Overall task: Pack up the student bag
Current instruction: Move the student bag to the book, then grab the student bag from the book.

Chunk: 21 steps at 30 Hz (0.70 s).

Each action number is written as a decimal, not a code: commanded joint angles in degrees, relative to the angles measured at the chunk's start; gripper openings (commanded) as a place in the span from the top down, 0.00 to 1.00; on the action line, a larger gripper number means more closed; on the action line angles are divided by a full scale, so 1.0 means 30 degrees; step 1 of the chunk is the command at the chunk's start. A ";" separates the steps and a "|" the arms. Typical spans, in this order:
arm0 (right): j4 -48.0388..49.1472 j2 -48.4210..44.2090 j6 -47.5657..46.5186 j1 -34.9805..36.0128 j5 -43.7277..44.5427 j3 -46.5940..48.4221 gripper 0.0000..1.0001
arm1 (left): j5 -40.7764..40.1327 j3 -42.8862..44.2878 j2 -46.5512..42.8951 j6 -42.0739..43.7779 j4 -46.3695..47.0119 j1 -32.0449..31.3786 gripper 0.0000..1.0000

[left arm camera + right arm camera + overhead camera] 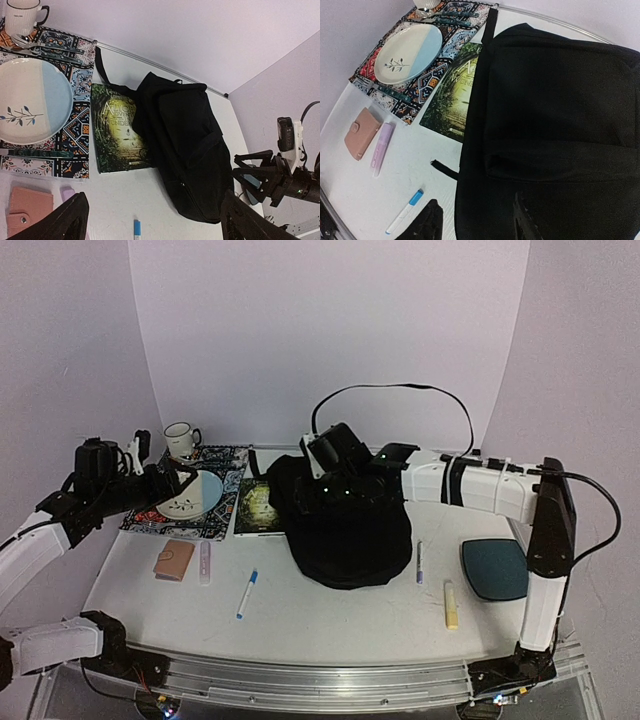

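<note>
Far left of the large soft black fabric student bag (350, 535), the left claw (154, 196) hangs released, its 2 fingers wide apart with nothing between them. It is poised above a patterned woven placemat (75, 125), which carries a round cream and pale-blue plate (30, 100) and a white ceramic mug (20, 15).

Nearer than the mat, and also left of the bag, lie a flat pink snap wallet (361, 132), a lilac plastic tube (382, 142) and a white marker with a blue cap (402, 214). They lie flat and apart from one another, likely so that each can be picked up singly.

A green hardback storybook (117, 130) lies against the bag's left side with its right edge under the fabric.

The bag itself lies flat in the middle of the bench, seemingly so that both arms can reach it. The right claw (476, 200) hovers just over it, fingers parted and gripping nothing I can see.

Right of the bag lie a slim purple pen (420, 562), a yellow highlighter (451, 605) and a flat dark-teal rounded pad (495, 568).

No view shows the bag's opening or lining, so I cannot tell whether anything is inside. The book's title is partly covered. In the overhead view the left claw hides part of the plate.
</note>
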 commanded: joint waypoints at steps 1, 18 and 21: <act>0.0313 -0.2130 -0.0900 -0.1406 -0.0354 -0.2078 0.45 | -0.0941 0.0233 0.1090 -0.1109 0.1042 -0.1906 0.08; 0.4652 -0.2918 -0.1402 -1.0103 -0.5096 -0.8063 0.24 | -0.2492 0.2160 0.8098 -0.1808 0.4167 -0.5554 0.10; 0.4866 -0.1433 -0.1482 -1.0496 -0.5488 -0.7279 0.20 | -0.2721 0.2773 0.9408 -0.1794 0.4409 -0.6080 0.10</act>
